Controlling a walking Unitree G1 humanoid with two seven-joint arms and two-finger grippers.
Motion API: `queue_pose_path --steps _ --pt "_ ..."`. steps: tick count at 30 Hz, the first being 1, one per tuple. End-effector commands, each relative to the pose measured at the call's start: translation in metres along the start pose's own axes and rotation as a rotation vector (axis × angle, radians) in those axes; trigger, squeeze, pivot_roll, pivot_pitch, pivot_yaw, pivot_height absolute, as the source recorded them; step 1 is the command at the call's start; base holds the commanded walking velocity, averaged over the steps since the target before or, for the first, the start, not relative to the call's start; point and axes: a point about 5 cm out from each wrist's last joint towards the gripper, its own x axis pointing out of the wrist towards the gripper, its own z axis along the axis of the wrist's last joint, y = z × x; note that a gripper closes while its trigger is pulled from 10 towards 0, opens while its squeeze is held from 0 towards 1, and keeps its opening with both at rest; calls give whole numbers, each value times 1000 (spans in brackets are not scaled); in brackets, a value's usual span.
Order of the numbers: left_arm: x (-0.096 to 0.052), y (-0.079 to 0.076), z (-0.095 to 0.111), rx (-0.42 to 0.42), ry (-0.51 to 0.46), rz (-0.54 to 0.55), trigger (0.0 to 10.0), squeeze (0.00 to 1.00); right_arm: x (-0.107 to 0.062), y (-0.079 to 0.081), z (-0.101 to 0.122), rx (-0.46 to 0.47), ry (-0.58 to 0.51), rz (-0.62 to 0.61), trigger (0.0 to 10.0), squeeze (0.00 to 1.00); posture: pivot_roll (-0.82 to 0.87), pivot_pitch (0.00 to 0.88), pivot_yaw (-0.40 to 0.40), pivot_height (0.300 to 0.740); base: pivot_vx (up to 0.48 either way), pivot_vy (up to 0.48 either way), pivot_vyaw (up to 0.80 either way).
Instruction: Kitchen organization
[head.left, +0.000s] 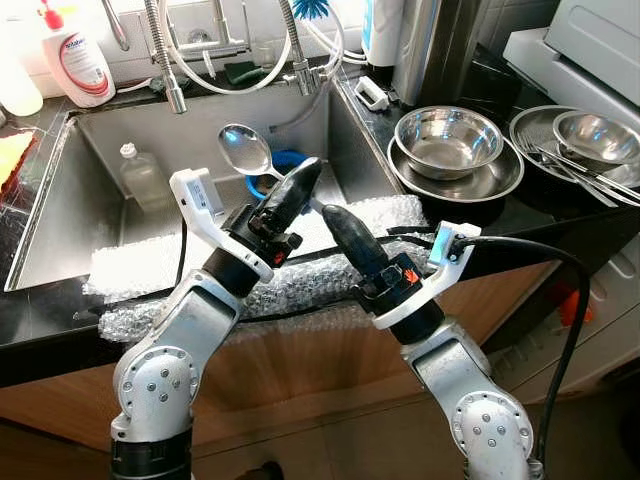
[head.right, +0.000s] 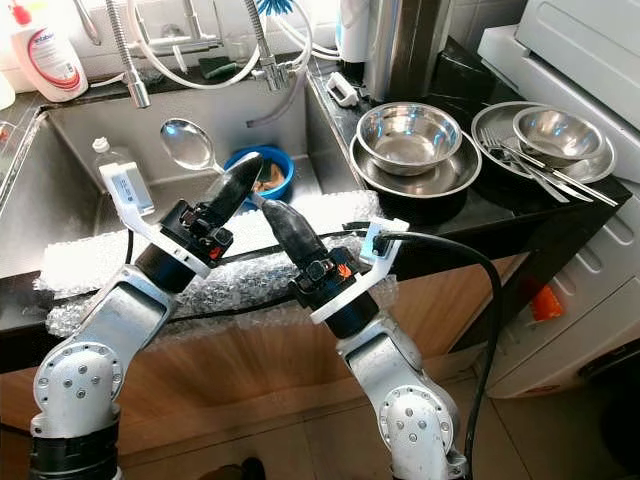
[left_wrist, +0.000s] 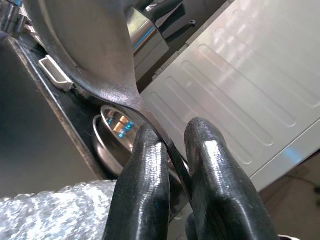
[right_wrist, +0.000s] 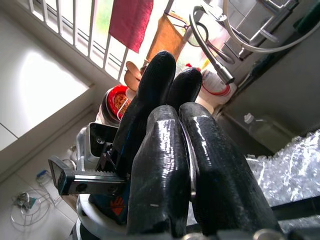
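Left eye view, left gripper (head.left: 300, 182) fingers clamping ladle (head.left: 245, 150) over sink (head.left: 100, 130), right gripper (head.left: 330, 217) fingers pinching its handle.

A home kitchen: a steel sink (head.left: 60, 215) with taps (head.left: 172, 60) beyond the grippers, soap bottle (head.left: 75, 58) behind it, steel bowls (head.left: 448, 140) and cutlery (head.left: 580, 172) on the black counter (head.left: 560, 215) to their right.

Soap bottle (head.left: 76, 58) behind sink (head.left: 60, 200); bubble wrap (head.left: 140, 265) over front edge.
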Motion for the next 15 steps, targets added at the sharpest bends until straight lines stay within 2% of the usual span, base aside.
queue_pose_path --steps 1,2,3,4,6,15 --pt "-2 7 13 29 -54 59 0 0 0 1 5 -13 -21 -10 10000 0 -50 125 39 740 0 0 0" --pt "-2 7 13 29 -54 59 0 0 0 1 5 -13 -21 -10 10000 0 -50 125 39 740 0 0 0" --pt "-2 7 15 15 -69 58 0 0 0 1 5 -12 -26 -12 10000 141 -50 125 39 740 0 0 0" --pt "-2 7 17 2 -81 58 0 0 1 0 6 -8 -31 -15 10000 973 -49 125 39 740 0 0 0" --pt "-2 7 19 -4 -90 59 0 0 1 0 6 -6 -34 -20 10000 1000 -49 125 39 740 0 0 0" --pt "-1 12 36 -21 -177 105 0 0 1 -2 7 -4 -44 -35 10000 1000 -46 123 40 740 0 0 0"
